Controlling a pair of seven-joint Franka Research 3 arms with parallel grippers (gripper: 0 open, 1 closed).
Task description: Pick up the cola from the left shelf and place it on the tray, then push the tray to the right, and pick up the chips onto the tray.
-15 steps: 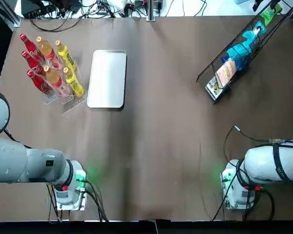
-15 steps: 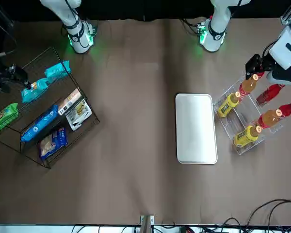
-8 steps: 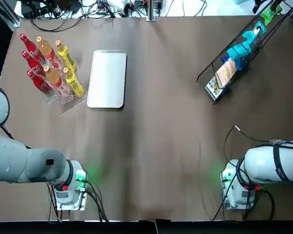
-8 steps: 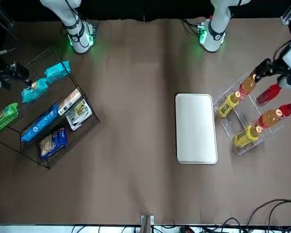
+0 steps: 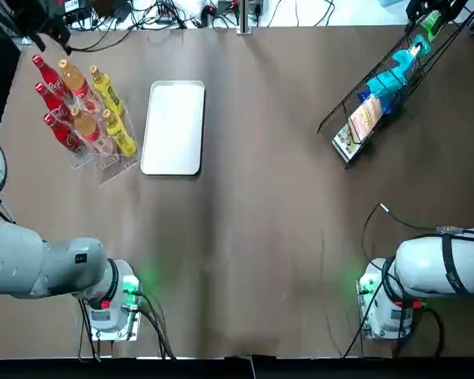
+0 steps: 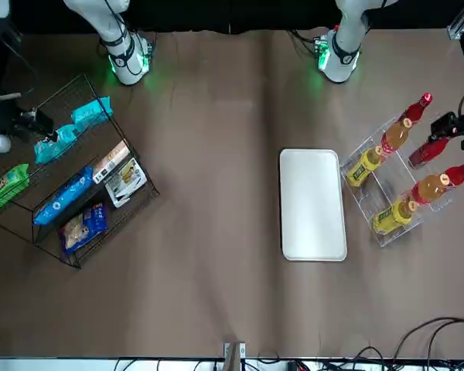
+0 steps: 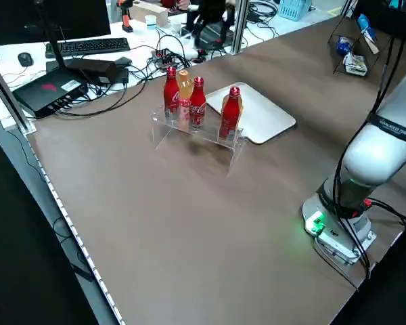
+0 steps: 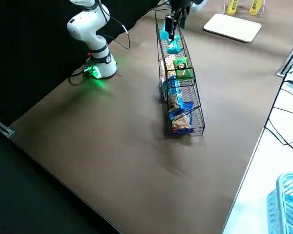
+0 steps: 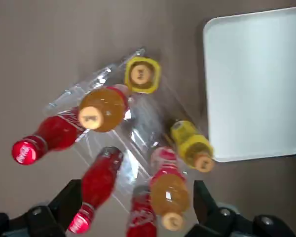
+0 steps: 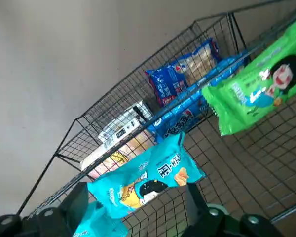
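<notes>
Three red cola bottles (image 5: 50, 98) stand in the outer row of a clear shelf (image 5: 104, 163), beside orange bottles (image 5: 86, 125) and yellow bottles (image 5: 120, 134). The white tray (image 5: 174, 126) lies bare just right of the shelf. My left gripper (image 6: 447, 124) hovers open above the cola row; in its wrist view (image 9: 136, 210) a cola bottle (image 9: 94, 185) lies between the fingers, well below them. My right gripper (image 6: 32, 121) hangs open over the wire rack (image 6: 77, 263), above a teal chips bag (image 10: 148, 180) and near a green bag (image 10: 259, 89).
The rack also holds blue snack bags (image 6: 62, 197) and a white packet (image 6: 126, 179). Cables and a keyboard (image 7: 88, 46) lie beyond the table's far edge. The arm bases (image 5: 110, 304) (image 5: 387, 304) sit at the near edge. Brown table stretches between tray and rack.
My left gripper has moved outward from above the orange bottles to above the cola row, uncovering the far cola bottle. The right gripper has barely shifted over the rack.
</notes>
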